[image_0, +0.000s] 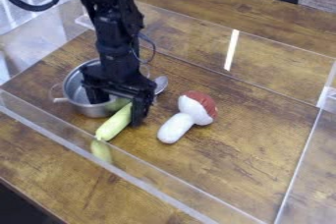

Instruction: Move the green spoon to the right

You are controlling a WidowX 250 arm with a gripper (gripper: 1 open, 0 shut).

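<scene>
Beside pot [82, 92] | fingers [136, 101] spread over green spoon [114, 123] | wood [237, 159] bare rightward

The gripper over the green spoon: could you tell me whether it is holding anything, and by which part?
Nothing is held. The gripper stands open above the upper end of the green spoon, which lies on the table.

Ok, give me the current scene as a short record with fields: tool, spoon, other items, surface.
tool: tool open, pointing down over the upper end of the green spoon
spoon: lying on the table, not lifted
pot: steel pot behind the tool, left of centre
mushroom: mushroom lying right of the spoon, apart from it
surface: wooden table with clear walls
</scene>
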